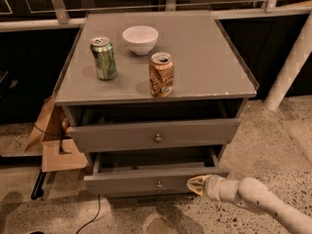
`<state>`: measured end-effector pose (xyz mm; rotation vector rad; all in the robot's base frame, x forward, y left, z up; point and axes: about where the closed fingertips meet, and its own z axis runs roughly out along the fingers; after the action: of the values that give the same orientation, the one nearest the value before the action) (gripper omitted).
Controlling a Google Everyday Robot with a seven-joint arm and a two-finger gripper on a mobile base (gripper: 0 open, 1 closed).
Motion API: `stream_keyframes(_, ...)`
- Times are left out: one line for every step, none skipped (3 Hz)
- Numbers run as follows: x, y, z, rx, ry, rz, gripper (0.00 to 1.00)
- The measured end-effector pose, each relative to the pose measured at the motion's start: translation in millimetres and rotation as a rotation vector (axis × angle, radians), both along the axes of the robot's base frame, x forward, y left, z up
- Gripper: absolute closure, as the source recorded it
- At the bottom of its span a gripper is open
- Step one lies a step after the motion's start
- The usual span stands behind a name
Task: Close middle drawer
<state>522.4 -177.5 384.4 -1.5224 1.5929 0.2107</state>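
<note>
**At the cabinet's lower right, a gripper set to push the open drawer**

Low on the grey cabinet point(204, 57), the middle drawer point(122, 182) stands pulled well out. Its face panel sits forward of the drawer above point(117, 136), and its dark inside is open to view.

The gripper point(196, 184) is at about 5 o'clock in the view, at the right end of that face panel. It is touching the panel or just beside it; which of the two cannot be made out. The gripper is closed.

The pale arm point(263, 204) trails off toward 4 o'clock, so the approach is low and from the right. That suits a push, I judge. Nothing needs grasping here, only a tip set against the front and pressed toward 12 o'clock.

From the gripper, the drawer's brass knob point(159, 184) lies at 9 o'clock, near but apart, and most of the panel runs on past it the same way. The push point is thus off-centre, so the drawer may skew as it slides.

On top stand a white bowl point(140, 39), a green can point(104, 58) at its 8 o'clock and a copper can point(161, 74) at its 5 o'clock. A hard shove might rock them.
</note>
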Motion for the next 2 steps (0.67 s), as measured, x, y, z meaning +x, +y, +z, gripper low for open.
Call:
stream_keyframes(26,1,-5,-0.002,-0.025,0.001,1.00)
stream_keyframes(50,2,-7,-0.013,-0.039,0.004,1.00)
